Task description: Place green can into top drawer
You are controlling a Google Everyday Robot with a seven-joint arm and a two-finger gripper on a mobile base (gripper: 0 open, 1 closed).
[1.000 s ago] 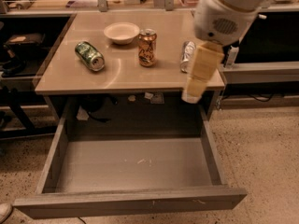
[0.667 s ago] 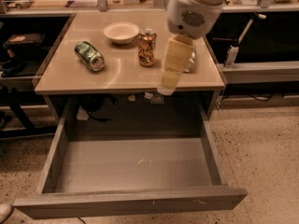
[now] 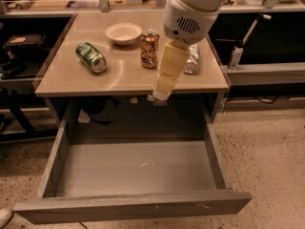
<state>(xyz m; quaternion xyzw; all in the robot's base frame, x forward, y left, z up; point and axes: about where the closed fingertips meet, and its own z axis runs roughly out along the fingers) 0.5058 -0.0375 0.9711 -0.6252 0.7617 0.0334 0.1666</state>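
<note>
Hanging over the front edge of the table, the gripper points down above the back of the open drawer; whether it is released or clenched cannot be told. The green can lies on its side on the table's left part, well apart from the gripper. A bowl, an upright orange can and a silver can are further right.
</note>
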